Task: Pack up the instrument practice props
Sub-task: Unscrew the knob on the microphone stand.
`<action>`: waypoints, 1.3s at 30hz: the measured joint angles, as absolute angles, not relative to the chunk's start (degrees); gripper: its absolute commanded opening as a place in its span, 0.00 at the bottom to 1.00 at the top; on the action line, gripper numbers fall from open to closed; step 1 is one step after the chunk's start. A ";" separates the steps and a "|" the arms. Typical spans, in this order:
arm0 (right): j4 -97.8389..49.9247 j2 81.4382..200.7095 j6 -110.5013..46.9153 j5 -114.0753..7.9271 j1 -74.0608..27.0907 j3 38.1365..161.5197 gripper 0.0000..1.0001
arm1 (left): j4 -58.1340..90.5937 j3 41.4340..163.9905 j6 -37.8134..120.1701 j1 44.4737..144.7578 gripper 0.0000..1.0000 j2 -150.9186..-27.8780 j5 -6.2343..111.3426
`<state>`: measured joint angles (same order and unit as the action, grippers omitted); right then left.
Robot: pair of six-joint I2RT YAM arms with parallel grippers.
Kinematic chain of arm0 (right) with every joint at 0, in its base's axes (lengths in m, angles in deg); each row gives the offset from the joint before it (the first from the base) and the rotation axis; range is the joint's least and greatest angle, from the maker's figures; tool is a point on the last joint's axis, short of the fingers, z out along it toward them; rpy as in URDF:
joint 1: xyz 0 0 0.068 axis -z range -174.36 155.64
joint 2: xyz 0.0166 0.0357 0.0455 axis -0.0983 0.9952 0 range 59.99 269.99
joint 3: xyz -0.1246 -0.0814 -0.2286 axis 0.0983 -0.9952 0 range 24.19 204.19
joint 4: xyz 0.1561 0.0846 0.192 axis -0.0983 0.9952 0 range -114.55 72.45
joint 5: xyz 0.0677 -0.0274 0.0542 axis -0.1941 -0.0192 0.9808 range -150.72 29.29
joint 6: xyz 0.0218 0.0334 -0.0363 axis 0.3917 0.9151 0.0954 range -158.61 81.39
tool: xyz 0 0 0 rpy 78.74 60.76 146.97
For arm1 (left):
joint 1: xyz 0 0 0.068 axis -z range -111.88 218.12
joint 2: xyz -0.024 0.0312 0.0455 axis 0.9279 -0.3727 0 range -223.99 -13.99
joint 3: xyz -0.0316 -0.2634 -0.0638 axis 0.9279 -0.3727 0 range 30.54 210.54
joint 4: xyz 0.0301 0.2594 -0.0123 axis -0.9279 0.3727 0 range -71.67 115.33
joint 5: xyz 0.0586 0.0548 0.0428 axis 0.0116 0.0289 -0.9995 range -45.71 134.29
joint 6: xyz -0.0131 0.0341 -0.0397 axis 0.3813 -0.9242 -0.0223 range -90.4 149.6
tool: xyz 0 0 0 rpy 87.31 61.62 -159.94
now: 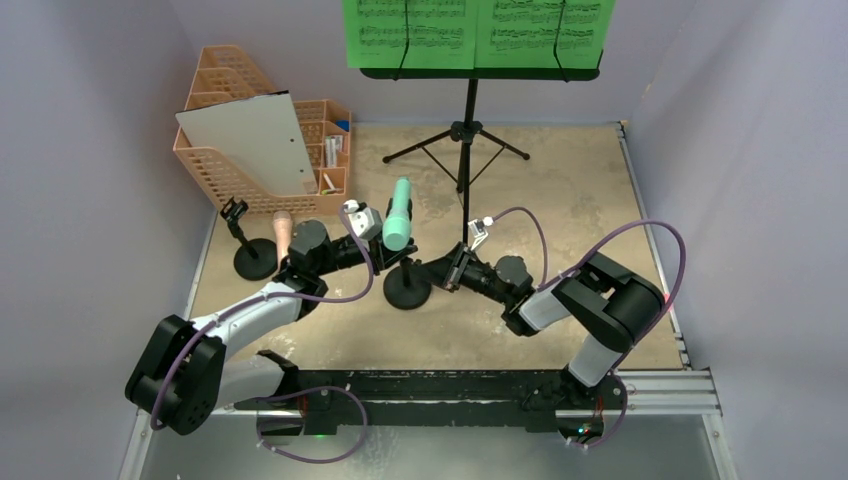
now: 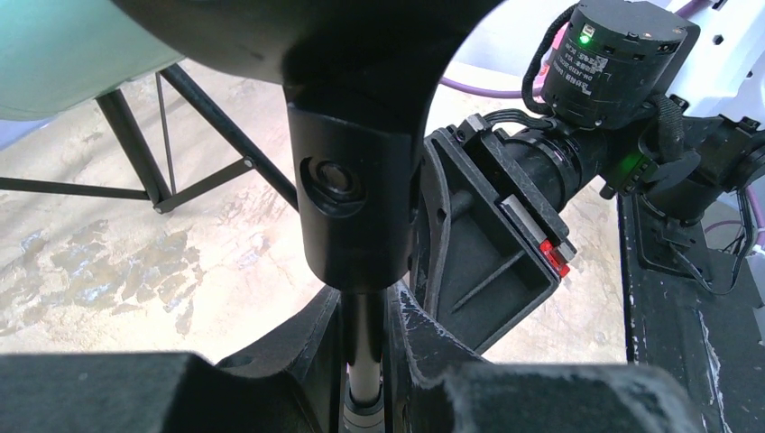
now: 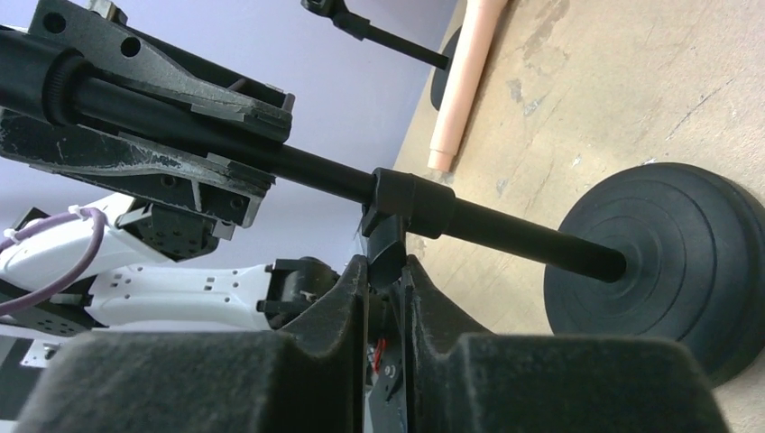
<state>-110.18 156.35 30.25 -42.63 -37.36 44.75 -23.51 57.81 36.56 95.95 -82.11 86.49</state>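
- Mottled beige table (image 1: 560,190), grey walls on three sides. An orange mesh file organizer (image 1: 225,170) stands at 10 o'clock with a grey-white board (image 1: 250,140) leaning on it.
- Progress, as judged: nothing is packed yet. The music stand (image 1: 469,120) is erect on its tripod at 12 o'clock, with both green sheet-music pages (image 1: 410,30) on its desk.
- The mint microphone (image 1: 398,215) sits in the centre holder (image 1: 408,290). The pink microphone (image 1: 283,230) rests at 9 o'clock, just beside the empty second holder (image 1: 255,260).
- The left gripper (image 2: 363,361) is clenched on the centre holder's thin stem. The right gripper (image 3: 386,271) is clenched on that stem's collar tab, nearer the base.
- Count: one stand, two pages, two microphones, two holders, one organizer, one board.
- Remaining, as judged: every prop.
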 measured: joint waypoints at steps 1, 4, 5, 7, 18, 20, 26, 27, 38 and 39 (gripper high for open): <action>-110.16 156.35 29.73 -42.41 -37.36 44.75 0.06 | -23.51 57.81 36.56 95.93 0.00 -82.11 86.49; -110.20 156.37 27.17 -41.58 -37.36 44.82 0.00 | -23.51 57.81 36.56 95.93 0.00 -82.11 86.51; -110.22 156.37 25.75 -41.45 -37.34 44.90 0.00 | -23.51 57.81 36.58 95.93 0.00 -82.11 86.51; -110.07 156.22 21.47 -41.27 -37.34 45.28 0.00 | -23.51 57.81 36.56 95.89 0.00 -82.11 86.44; -83.73 145.38 -20.24 -52.40 -44.88 52.25 0.00 | -24.10 57.79 36.41 94.92 0.00 -82.11 84.70; -80.85 145.07 -28.67 -56.97 -47.50 53.69 0.00 | -24.45 57.79 36.19 94.71 0.00 -82.11 84.26; -79.40 145.60 -47.32 -67.61 -52.97 54.87 0.00 | -24.43 57.79 36.06 94.40 0.00 -82.11 83.36; -79.49 145.84 -50.22 -69.43 -53.86 54.98 0.00 | -24.43 57.79 36.06 94.38 0.00 -82.11 83.27; -79.45 145.97 -64.89 -82.30 -57.75 53.93 0.52 | -24.25 57.79 37.06 95.40 0.00 -82.11 85.64; -77.94 145.27 -64.21 -82.15 -57.64 53.93 0.55 | -24.21 57.79 37.37 95.69 0.00 -82.11 86.20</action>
